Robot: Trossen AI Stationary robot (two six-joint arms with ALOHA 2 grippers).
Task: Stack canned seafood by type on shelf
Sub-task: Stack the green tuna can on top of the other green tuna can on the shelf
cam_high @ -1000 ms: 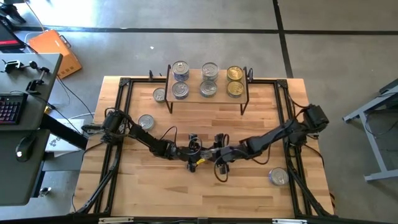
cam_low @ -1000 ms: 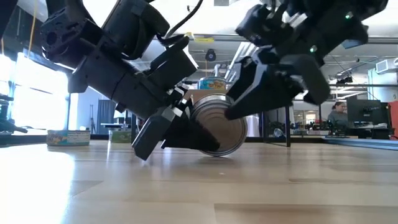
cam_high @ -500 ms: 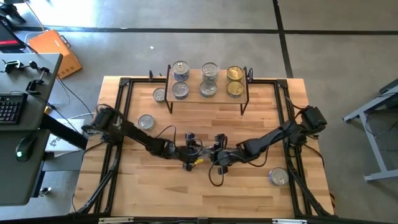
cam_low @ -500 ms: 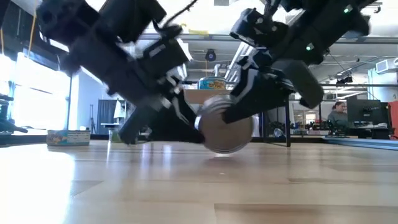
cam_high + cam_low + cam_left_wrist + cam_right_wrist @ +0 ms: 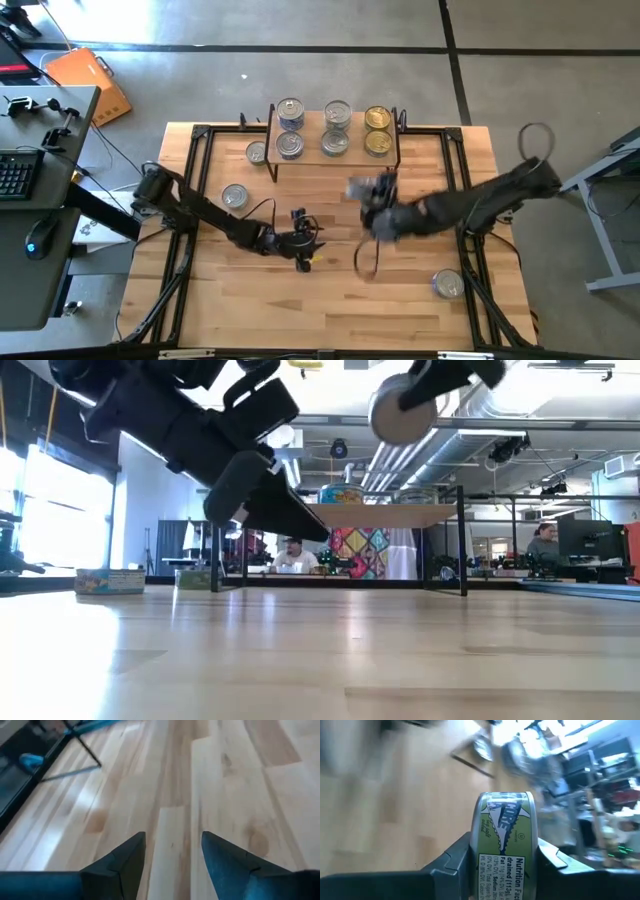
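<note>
A tin of canned seafood (image 5: 505,827) with a green label hangs high over the table, with my right gripper (image 5: 372,205) shut on it; in the low view the tin (image 5: 400,410) shows near the top. My left gripper (image 5: 172,837) stands open over bare wood near the table's middle (image 5: 310,243), with nothing between its fingers. The shelf (image 5: 335,158) stands at the far edge and carries several tins (image 5: 337,140) in three columns, silver ones left and middle, gold ones (image 5: 377,130) right. My right gripper pinches the tin between its two fingers, one finger (image 5: 460,855) on each flat face, the labelled side wall (image 5: 505,865) turned toward the wrist. The tin stands on edge in the hold, lifted clear of the table.
Loose tins lie on the table: one beside the shelf's left leg (image 5: 257,152), one at the left (image 5: 234,196), one near the right front (image 5: 447,284). A black frame (image 5: 200,200) runs around the tabletop. People and furniture show in the room beyond.
The tin stood on edge on the table between both grippers. My right gripper has taken hold of it and swung it up, toward the shelf, tipping upward as it rose. My left gripper has let go and risen a little.
</note>
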